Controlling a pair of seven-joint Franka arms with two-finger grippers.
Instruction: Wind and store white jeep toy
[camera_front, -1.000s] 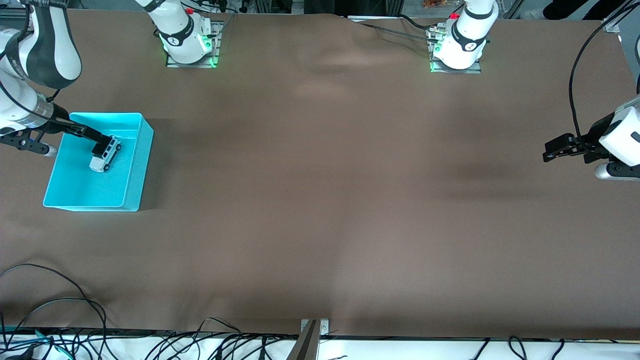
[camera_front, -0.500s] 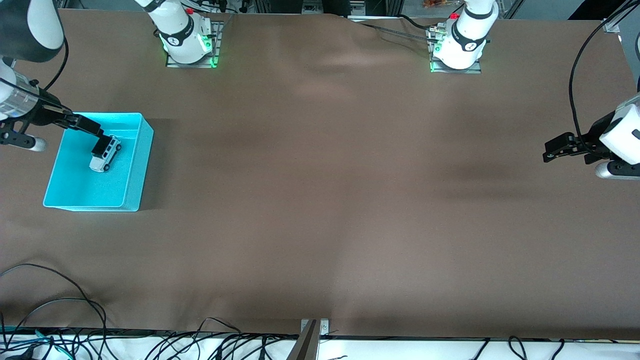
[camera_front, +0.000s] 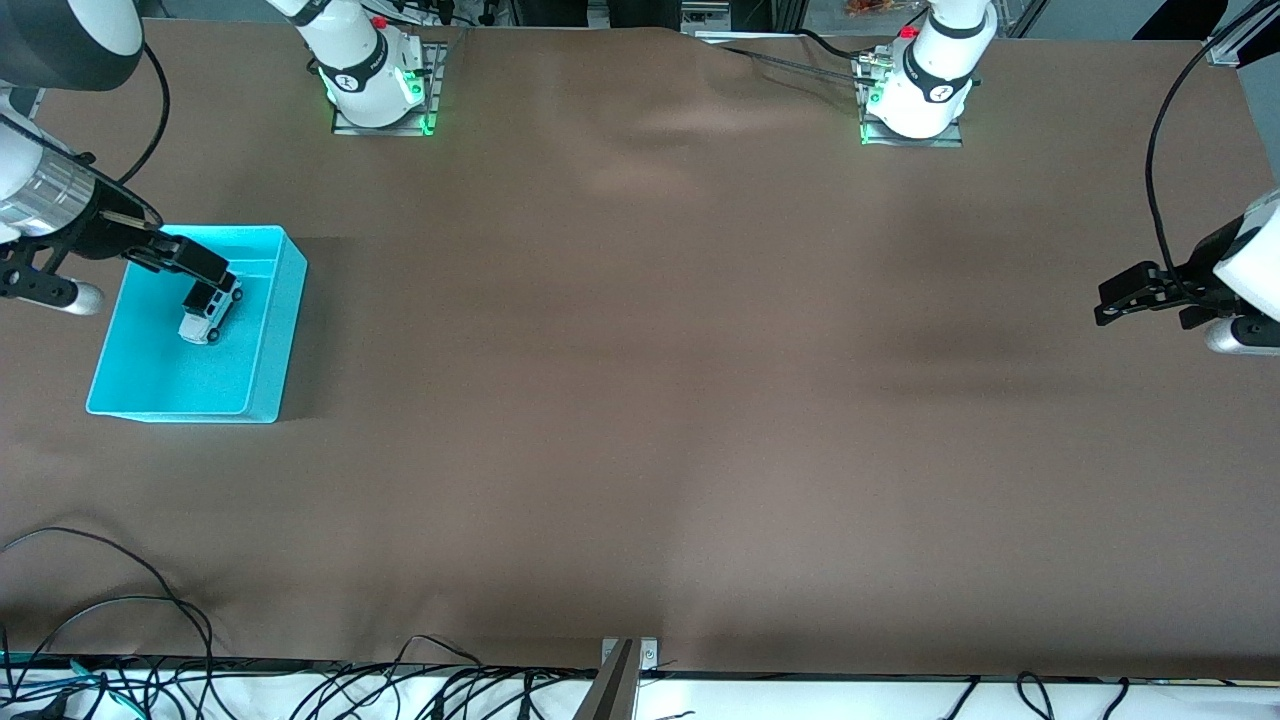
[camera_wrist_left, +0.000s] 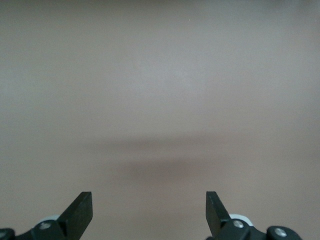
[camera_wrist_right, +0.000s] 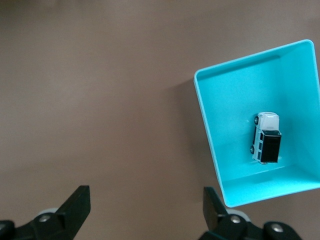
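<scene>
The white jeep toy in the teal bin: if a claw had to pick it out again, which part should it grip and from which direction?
Probably from straight above, pinching the long flanks of the white jeep toy across its narrow width. It sits upright on its wheels on the floor of the teal bin, roof up, and the bin's walls block a sideways approach. The right claw, open, is closest.
</scene>
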